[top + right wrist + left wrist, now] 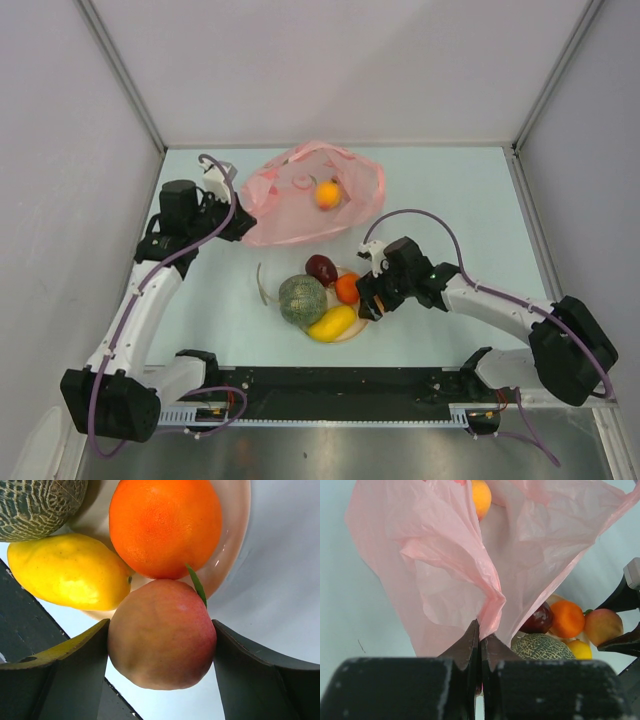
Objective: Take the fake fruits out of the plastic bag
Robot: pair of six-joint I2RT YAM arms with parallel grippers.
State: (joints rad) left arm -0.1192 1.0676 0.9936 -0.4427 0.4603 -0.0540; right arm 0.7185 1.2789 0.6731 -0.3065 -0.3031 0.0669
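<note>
Between the right claw's (161, 623) wide jaws sits a peach-coloured fruit (162, 640), gripped, just beside the orange (165, 525) at the plate (235, 540) rim; release it low, gently. Left claw (481, 641), clamped tight on the plastic bag (440, 555), should hold firm, since one yellow-orange fruit (481, 497) lies inside.

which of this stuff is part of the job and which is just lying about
Job: bag, round fruit in it, melon, apple, orange, yellow fruit, peach, plate under the fruits.
Lying about: nothing.

Crumpled pink bag (300, 205), 1 fruit (327, 194) inside; 5 fruits (302, 300) clustered nearby
</note>
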